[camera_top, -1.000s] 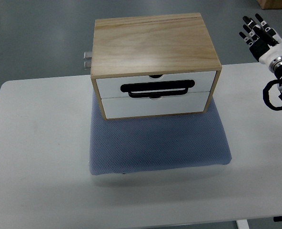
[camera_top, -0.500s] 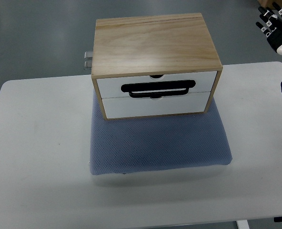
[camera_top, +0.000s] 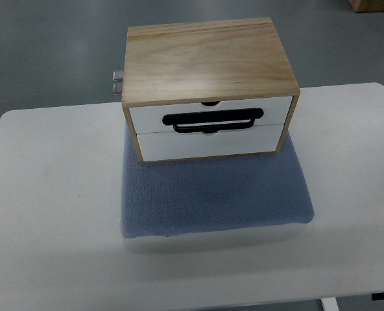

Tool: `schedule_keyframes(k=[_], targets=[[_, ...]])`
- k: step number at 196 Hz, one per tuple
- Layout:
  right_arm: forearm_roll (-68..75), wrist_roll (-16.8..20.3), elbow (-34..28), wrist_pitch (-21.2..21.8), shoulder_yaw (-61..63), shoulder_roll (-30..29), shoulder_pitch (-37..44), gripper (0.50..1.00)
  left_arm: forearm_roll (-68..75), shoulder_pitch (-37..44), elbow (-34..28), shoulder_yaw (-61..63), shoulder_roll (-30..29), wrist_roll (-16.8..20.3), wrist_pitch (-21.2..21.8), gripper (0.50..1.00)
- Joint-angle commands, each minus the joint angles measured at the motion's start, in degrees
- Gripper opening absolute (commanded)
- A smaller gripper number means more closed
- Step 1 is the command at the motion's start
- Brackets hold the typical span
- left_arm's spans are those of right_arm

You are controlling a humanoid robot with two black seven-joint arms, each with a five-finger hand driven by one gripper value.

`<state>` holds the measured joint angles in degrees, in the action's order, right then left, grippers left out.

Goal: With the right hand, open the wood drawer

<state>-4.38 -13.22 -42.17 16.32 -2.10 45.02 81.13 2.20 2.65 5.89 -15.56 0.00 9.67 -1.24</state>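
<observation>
Wood drawer box (camera_top: 208, 61) at table (camera_top: 43, 214) centre-rear, on blue mesh pad (camera_top: 215, 194), 2 white drawer fronts, both flush w/ frame, black handle (camera_top: 213, 120) across upper front, no legible labels or writing, robot hands out of shot, grip state can't be told

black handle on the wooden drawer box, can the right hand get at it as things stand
Probably yes: the black handle on the wooden two-drawer box faces the robot with nothing in front of it, only the blue mat. The right hand is out of view.
</observation>
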Motion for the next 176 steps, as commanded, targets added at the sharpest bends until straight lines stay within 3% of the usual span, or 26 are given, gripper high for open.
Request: schedule_keyframes(k=[1, 12, 41, 42, 58, 68, 69, 82, 116, 117, 135, 160, 161, 176], targets=[[-6.43, -0.05, -2.04, 1.00, -2.30, 0.77, 3.16, 0.944, 0.00, -0.01, -0.01, 0.00, 0.00, 0.00, 0.01, 1.000], [-15.30, -0.23, -5.72, 2.05, -4.84, 0.95, 6.76, 0.944, 0.00, -0.01, -0.01, 0.00, 0.00, 0.00, 0.01, 1.000], [-21.63, -0.41, -9.68, 5.39, -6.08, 1.65, 10.36, 0.944, 0.00, -0.01, -0.01, 0.00, 0.00, 0.00, 0.01, 1.000], [-23.90, -0.41, -11.34, 7.83, -6.25, 2.08, 12.45, 0.944, 0.00, -0.01, -0.01, 0.00, 0.00, 0.00, 0.01, 1.000], [-26.90, -0.14, -12.67, 12.51, -6.34, 2.18, 16.42, 0.944, 0.00, 0.08, -0.01, 0.00, 0.00, 0.00, 0.01, 1.000], [-26.91, -0.14, -12.67, 12.51, -6.34, 2.18, 16.43, 0.944, 0.00, 0.08, -0.01, 0.00, 0.00, 0.00, 0.01, 1.000], [-28.65, 0.12, -12.93, 15.82, -6.86, 1.57, 19.04, 0.944, 0.00, -0.01, -0.01, 0.00, 0.00, 0.00, 0.01, 1.000], [-29.72, 0.38, -14.78, 18.57, -9.59, 1.03, 22.13, 0.944, 0.00, 0.08, -0.01, 0.00, 0.00, 0.00, 0.01, 1.000], [-29.63, 0.38, -19.88, 18.68, -18.29, -0.90, 29.88, 0.944, 0.00, -0.01, -0.01, 0.00, 0.00, 0.00, 0.01, 1.000], [-29.63, 0.38, -23.01, 18.68, -20.12, -1.16, 31.44, 0.944, 0.00, 0.08, -0.01, 0.00, 0.00, 0.00, 0.01, 1.000], [-29.90, 0.56, -27.61, 18.68, -20.93, -1.25, 31.98, 0.944, 0.00, -0.01, -0.01, 0.00, 0.00, 0.00, 0.01, 1.000], [-29.90, 3.02, -28.58, 18.68, -21.28, -3.80, 31.98, 0.944, 0.00, -0.01, -0.01, 0.00, 0.00, 0.00, 0.01, 1.000], [-29.90, 4.94, -28.93, 18.68, -21.63, -5.19, 31.90, 0.944, 0.00, -0.01, -0.01, 0.00, 0.00, 0.00, 0.01, 1.000], [-29.63, 6.45, -29.72, 18.68, -21.90, -6.00, 31.90, 0.944, 0.00, 0.08, -0.01, 0.00, 0.00, 0.00, 0.01, 1.000]])
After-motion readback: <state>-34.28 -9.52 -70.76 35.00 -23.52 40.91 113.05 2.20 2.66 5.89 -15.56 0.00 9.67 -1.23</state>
